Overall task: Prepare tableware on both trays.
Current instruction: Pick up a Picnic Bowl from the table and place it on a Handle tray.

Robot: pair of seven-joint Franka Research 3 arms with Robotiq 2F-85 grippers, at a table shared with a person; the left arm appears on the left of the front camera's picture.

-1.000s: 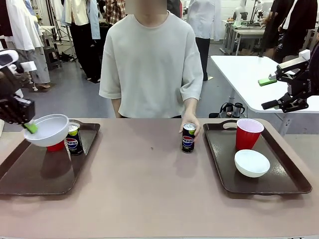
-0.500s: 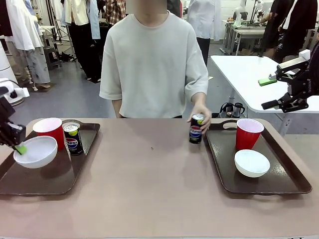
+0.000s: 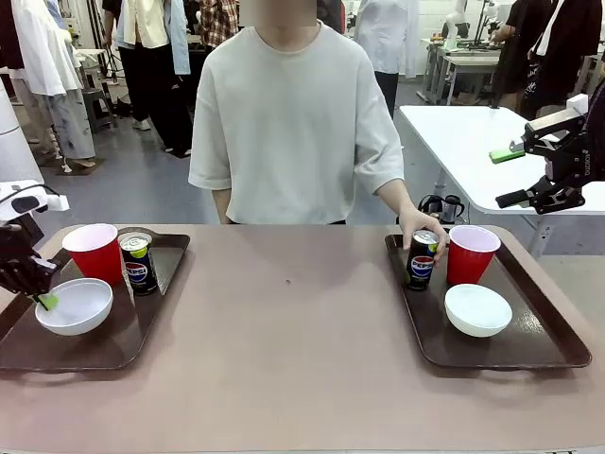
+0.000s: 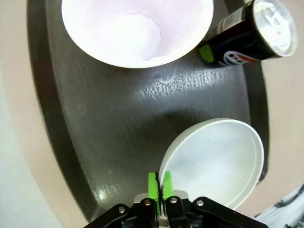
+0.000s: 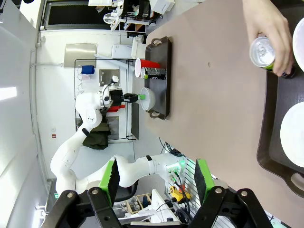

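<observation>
My L claw (image 4: pixel 160 183) was clamped on bowl (image 3: pixel 74 306) rim, bowl just above L tray (image 3: pixel 142 322); R claw (image 5: pixel 154 178) was apart, off the desk (image 3: pixel 284 350); person's hand (image 3: pixel 421 227) gripped can (image 3: pixel 422 259) on R tray (image 3: pixel 529 350).

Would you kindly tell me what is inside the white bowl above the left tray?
The white bowl looks empty. The left pincer is shut on its rim, hiding a sliver there. It is just above the left tray.

txt: "pepsi" | L-tray can (image 3: pixel 138 264) | R-tray can (image 3: pixel 423 259)
</observation>
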